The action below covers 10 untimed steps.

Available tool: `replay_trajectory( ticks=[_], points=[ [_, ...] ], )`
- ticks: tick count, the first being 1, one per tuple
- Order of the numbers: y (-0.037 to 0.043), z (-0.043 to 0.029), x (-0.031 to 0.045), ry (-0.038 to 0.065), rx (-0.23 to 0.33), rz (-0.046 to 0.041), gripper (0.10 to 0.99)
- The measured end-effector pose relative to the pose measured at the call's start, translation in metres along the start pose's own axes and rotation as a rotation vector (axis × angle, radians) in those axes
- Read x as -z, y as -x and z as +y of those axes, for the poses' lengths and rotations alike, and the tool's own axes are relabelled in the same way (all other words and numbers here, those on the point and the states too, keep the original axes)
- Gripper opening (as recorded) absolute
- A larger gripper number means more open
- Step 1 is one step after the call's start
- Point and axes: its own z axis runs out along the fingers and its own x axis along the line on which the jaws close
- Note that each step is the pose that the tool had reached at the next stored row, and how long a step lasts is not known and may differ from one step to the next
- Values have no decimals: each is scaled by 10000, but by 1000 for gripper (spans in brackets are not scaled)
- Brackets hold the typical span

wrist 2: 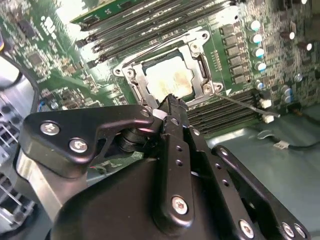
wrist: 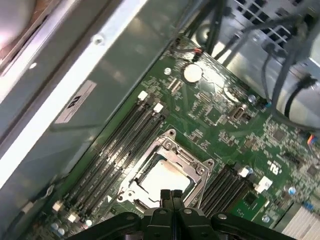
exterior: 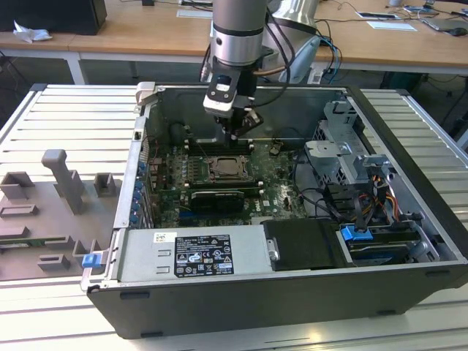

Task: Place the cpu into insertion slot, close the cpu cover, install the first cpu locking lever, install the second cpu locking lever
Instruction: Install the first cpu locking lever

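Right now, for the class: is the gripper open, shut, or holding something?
The gripper: shut, fingertips together, nothing visible held, close to the cpu cover.

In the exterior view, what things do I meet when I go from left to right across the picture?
grey blocks → case wall → insertion slot → drive cage

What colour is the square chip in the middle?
The cpu is pale silvery beige, clearest in the second wrist view.
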Motion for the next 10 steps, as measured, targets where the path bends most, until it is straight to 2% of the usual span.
replay_trajectory(
  ticks=[2,5,10],
  points=[
    [0,0,-1,11,391,-1,106],
    [0,0,-4,39,1389,-4,106],
    [0,0,-8,69,2480,-8,106]
  ],
)
